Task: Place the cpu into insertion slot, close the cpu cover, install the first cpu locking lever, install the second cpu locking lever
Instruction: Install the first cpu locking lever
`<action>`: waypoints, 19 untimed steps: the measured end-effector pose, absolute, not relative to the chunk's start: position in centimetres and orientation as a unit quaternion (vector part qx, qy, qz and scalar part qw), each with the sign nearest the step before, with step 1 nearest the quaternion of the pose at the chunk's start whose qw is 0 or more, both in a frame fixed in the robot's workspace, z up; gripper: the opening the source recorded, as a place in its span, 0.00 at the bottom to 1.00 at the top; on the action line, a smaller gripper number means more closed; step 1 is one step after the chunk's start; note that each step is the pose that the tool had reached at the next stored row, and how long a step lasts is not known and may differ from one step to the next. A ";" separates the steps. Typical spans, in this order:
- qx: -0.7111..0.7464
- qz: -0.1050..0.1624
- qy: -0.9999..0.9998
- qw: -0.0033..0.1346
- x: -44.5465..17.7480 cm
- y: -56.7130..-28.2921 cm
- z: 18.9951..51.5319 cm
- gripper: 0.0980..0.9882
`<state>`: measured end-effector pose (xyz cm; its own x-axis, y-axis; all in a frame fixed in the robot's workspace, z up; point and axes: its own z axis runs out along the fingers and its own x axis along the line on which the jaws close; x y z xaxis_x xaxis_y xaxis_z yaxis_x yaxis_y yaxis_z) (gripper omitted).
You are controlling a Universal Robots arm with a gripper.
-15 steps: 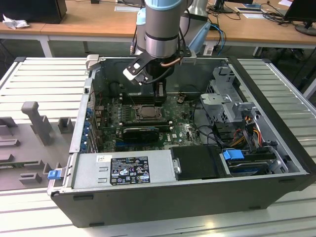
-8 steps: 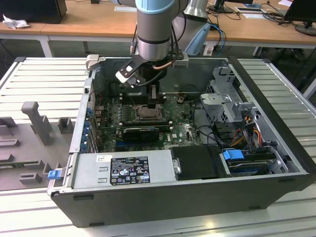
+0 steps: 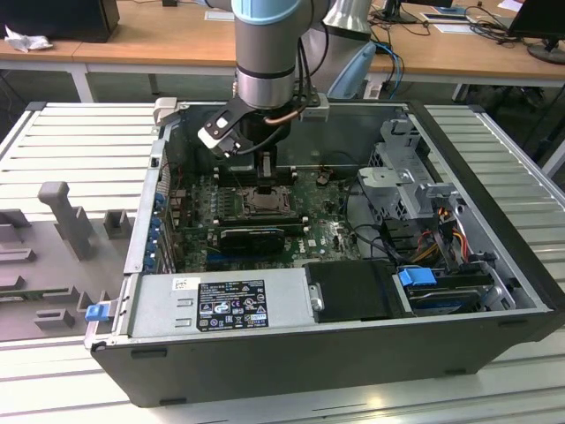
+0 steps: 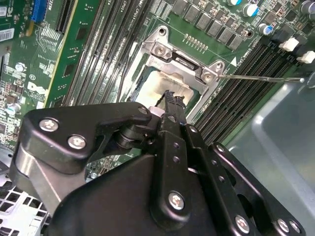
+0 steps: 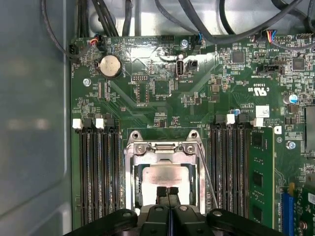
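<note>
tool [image 5: 167,191] pinched narrow, tips over the cpu [image 5: 165,175] framed by the cpu cover [image 5: 165,156], at twelve o'clock from the black card [image 3: 252,237] in the exterior view.

A pale, ribbed metal tabletop [image 3: 494,150] spreads across the exterior view, with grey moulded fixtures [image 3: 62,221] standing on it toward that view's left. Behind it runs a row of light wooden desks [image 3: 159,44] carrying a dark box [image 3: 66,18], a crumpled white scrap [image 3: 26,40], loose papers [image 3: 455,25] and a black monitor foot [image 3: 547,49]. The floor [image 3: 26,84] beneath the desks lies in shadow, and the light is even and indoor.
</note>
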<state>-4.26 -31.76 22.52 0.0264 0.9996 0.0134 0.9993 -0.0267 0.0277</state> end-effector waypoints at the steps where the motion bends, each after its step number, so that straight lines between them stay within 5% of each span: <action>1: 0.716 0.015 0.698 0.005 -4.3 -31.8 22.5 0.01; 19: 0.716 0.014 0.698 0.005 -4.3 -31.8 25.5 0.01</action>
